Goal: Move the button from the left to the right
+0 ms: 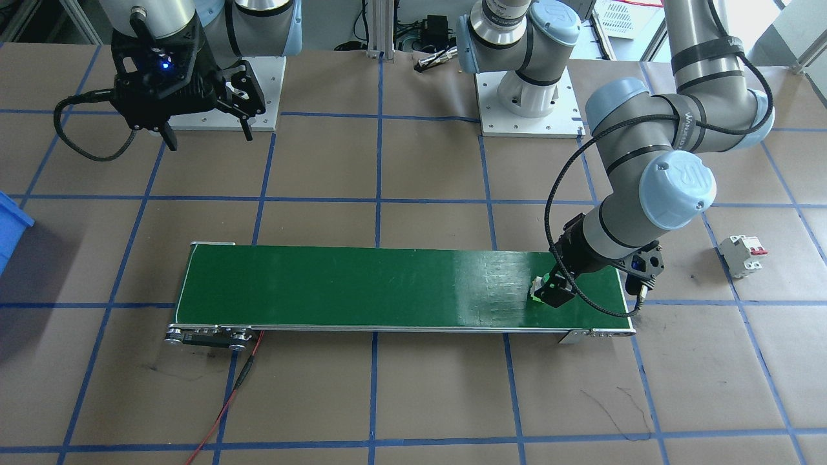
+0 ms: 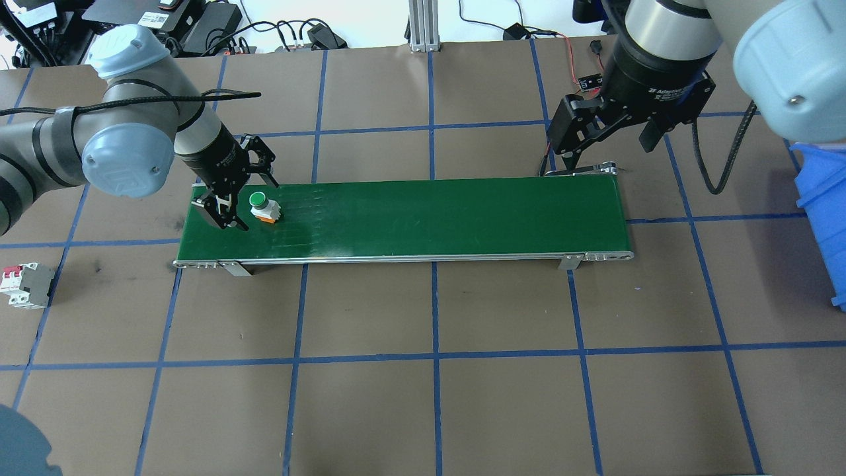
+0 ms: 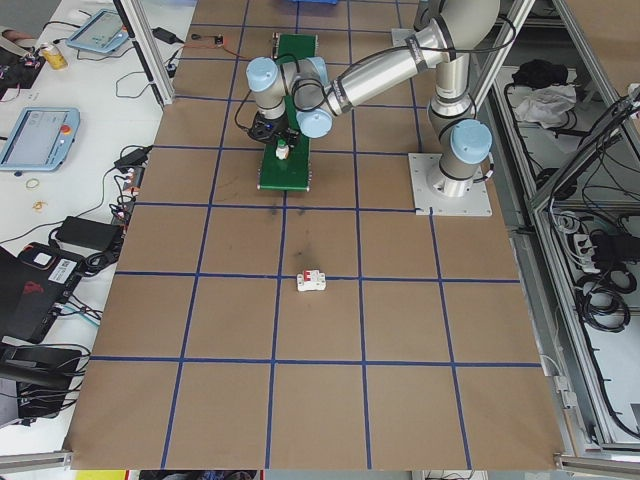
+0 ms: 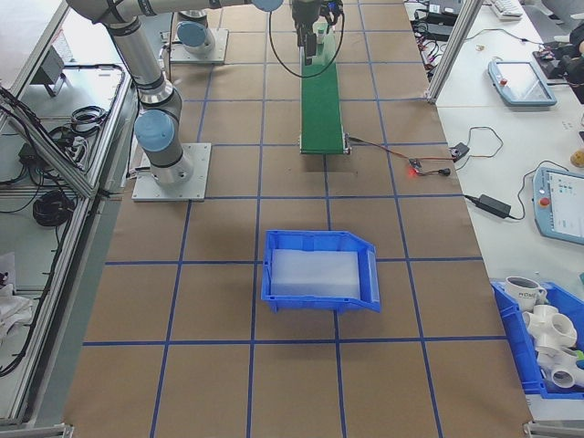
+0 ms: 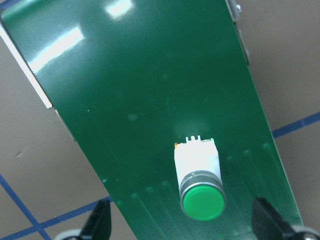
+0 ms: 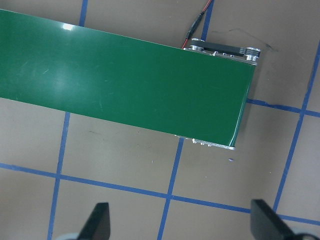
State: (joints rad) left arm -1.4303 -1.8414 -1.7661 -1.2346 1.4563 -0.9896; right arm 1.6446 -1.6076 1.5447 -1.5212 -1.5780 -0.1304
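Breaker [image 2: 26, 285] well apart from belt [image 2: 429, 218].

Green-capped, white-based button [image 2: 263, 205] lies tilted on the belt's [image 2: 429, 218] left end.

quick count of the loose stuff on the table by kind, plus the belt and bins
Push-button: 1, on the green belt between the open left gripper fingers
Circuit breaker: 1
Green conveyor belt: 1
Blue bin: 1 on the table
Total: 4
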